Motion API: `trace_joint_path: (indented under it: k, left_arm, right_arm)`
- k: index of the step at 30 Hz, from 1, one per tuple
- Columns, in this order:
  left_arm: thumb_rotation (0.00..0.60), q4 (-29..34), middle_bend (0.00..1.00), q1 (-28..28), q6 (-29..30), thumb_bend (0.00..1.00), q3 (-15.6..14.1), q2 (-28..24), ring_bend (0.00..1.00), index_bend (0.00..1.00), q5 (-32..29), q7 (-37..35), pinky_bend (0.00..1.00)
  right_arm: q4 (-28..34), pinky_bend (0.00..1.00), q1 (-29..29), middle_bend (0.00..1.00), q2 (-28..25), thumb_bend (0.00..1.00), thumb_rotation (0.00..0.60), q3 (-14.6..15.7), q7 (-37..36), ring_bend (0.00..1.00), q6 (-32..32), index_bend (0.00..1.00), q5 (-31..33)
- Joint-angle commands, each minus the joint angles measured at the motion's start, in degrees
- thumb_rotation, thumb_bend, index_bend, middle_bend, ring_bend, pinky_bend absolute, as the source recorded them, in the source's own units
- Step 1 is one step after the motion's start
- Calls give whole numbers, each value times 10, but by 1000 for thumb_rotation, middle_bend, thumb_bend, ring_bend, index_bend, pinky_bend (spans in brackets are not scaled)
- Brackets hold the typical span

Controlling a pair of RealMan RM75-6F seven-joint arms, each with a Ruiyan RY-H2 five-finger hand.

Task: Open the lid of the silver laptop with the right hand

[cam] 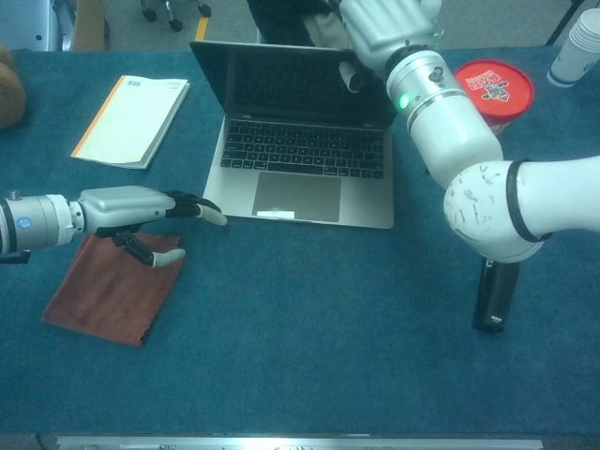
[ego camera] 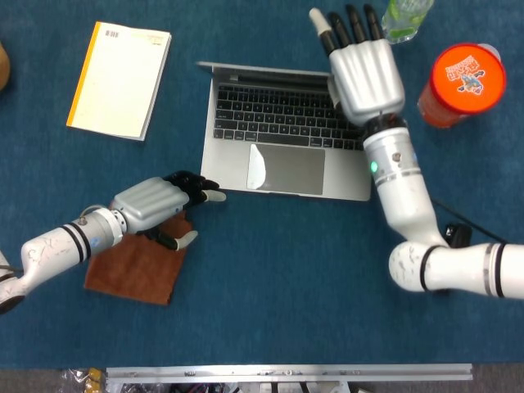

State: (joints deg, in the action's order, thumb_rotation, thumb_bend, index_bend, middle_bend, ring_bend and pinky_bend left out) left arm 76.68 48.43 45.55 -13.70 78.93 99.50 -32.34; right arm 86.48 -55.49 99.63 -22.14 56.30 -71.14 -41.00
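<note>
The silver laptop with its black keyboard (ego camera: 282, 143) sits in the upper middle of the head view, base flat on the blue cloth-covered table (ego camera: 286, 295), long axis running left to right across the frame. Its dark-screened lid (cam: 291, 80) stands about upright in the chest view, hinged along the far edge, so the opening looks not quite done. The right hand (ego camera: 364, 70) is at the lid's upper right corner, fingers extended and pointing toward the top of the frame; whether it touches or holds the lid edge, I cannot tell. The left hand (ego camera: 155, 205) lies toward the lower left, just off the laptop's front left corner, its fingers loosely curled, apparently holding nothing, over a brown leather-like cloth (ego camera: 135, 270). The right hand is plainly the nearer one to the lid.
</note>
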Motion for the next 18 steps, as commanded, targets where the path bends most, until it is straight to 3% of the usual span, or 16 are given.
trace_joint_path:
  k: [1, 18]
  left_arm:
    - [358, 3, 32, 0, 0, 469, 1, -2, 0, 82, -3, 2, 0]
    - [361, 8, 32, -1, -4, 469, -1, -4, 0, 82, -16, 15, 0]
  right_arm:
    - [-31, 65, -14, 137, 1, 397, 600, -11, -10, 0, 15, 53, 7]
    - [-185, 64, -74, 137, 42, 336, 600, -40, -49, 0, 63, 53, 22]
